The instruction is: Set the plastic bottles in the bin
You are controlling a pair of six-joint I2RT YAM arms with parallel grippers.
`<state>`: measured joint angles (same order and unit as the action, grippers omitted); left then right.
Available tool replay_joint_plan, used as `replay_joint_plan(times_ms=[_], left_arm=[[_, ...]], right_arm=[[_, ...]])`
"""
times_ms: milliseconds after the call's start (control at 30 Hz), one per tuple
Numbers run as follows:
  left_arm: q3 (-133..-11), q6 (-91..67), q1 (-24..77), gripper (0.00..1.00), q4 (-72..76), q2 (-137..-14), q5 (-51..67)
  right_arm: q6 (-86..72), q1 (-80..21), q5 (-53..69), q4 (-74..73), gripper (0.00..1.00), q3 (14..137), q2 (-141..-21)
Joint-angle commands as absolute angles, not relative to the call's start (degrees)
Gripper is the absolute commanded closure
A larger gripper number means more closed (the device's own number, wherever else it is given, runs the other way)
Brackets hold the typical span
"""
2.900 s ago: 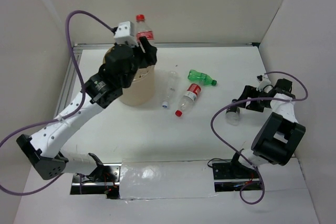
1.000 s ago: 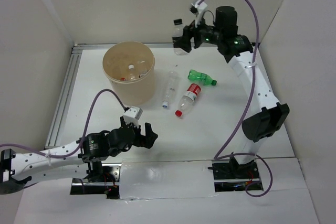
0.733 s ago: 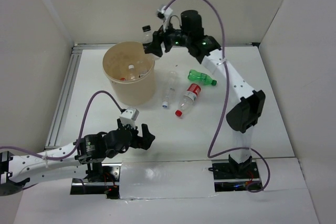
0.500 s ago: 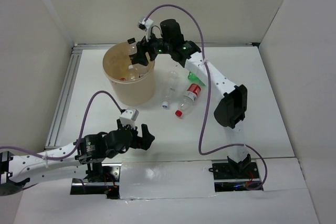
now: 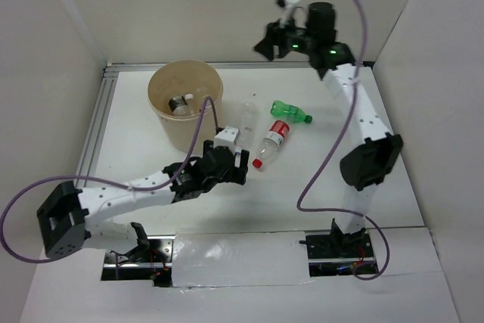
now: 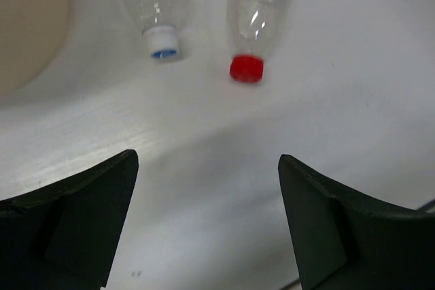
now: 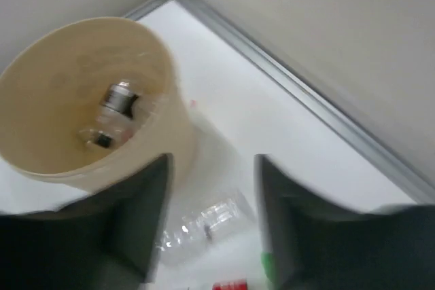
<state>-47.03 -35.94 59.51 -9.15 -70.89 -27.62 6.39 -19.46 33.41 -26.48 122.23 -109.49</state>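
Note:
The beige bin [image 5: 168, 128] stands at the back left with bottles [image 5: 179, 104] lying inside it. Three plastic bottles lie on the table to its right: a clear one with a blue-white cap [image 5: 246, 122], a red-labelled one with a red cap [image 5: 272, 140] and a green one [image 5: 291, 111]. My left gripper [image 5: 235, 166] is open just short of the red cap [image 6: 246, 68], with bare table between its fingers [image 6: 75, 222]. My right gripper [image 5: 266, 45] hangs high at the back, open and holding nothing. Its view looks down into the bin [image 7: 170, 86] and onto the clear bottle [image 7: 204, 225].
White walls close in the table at the back and on both sides. A metal rail [image 5: 94, 130] runs along the left edge. The left arm's purple cable [image 5: 203, 115] drapes past the bin's front wall.
The right gripper carried a clear bottle over the bin, let it go and pulled back to the right. The left arm reached forward from the near edge toward the bottles on the table.

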Motion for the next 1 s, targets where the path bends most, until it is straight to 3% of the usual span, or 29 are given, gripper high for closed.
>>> replay_joint_plan(times_ms=[0, 33, 67, 133, 167, 267, 300, 367, 400, 467, 767, 967], left_arm=[[-53.4, -30.1, 56.2, 0.06, -1.9, -76.8, -25.9], [-57.0, -30.1, 55.6, 0.06, -1.9, -81.0, -25.9], [-59.0, -29.1, 54.5, 0.08, -1.9, -83.2, -26.4], [-65.4, -28.3, 53.9, 0.09, -3.6, -87.7, -27.6], [-67.7, -27.6, 53.1, 0.09, -4.3, -92.2, -29.6], [-75.4, -27.1, 51.8, 0.06, -6.0, -98.4, -32.2], [-77.0, -27.1, 51.8, 0.04, -6.6, -102.2, -32.7], [-81.9, -26.5, 49.8, 0.04, -8.8, -106.0, -34.4], [-83.7, -27.2, 49.3, 0.04, -9.9, -107.8, -35.2], [-88.0, -28.2, 48.2, 0.03, -13.3, -112.7, -37.0], [-96.8, -26.0, 43.1, 0.02, -17.7, -122.2, -36.6], [-96.1, -23.7, 41.7, 0.11, -17.8, -126.1, -28.5]], right_arm=[[6.9, -8.0, 34.1, -31.2, 0.51, 112.0, -99.3], [7.9, -5.8, 34.8, -32.3, 0.93, 108.9, -98.0], [8.8, -3.6, 36.2, -34.9, 1.0, 105.9, -95.3], [12.6, 1.4, 38.6, -37.4, 0.99, 95.3, -92.3], [13.4, 3.0, 40.7, -38.1, 0.82, 91.6, -88.9], [15.7, 7.5, 43.8, -38.8, 0.6, 78.2, -83.3], [16.4, 8.5, 43.8, -38.8, 0.45, 75.3, -79.2], [17.9, 10.5, 44.5, -38.8, 0.28, 68.4, -75.5], [18.7, 10.5, 44.0, -38.8, 0.13, 65.0, -72.2], [20.2, 12.1, 43.9, -38.8, 0.05, 62.3, -69.5], [20.9, 13.4, 45.6, -40.4, 0.05, 57.0, -65.2], [17.1, 11.0, 47.0, -38.7, 0.05, 57.6, -67.8]])
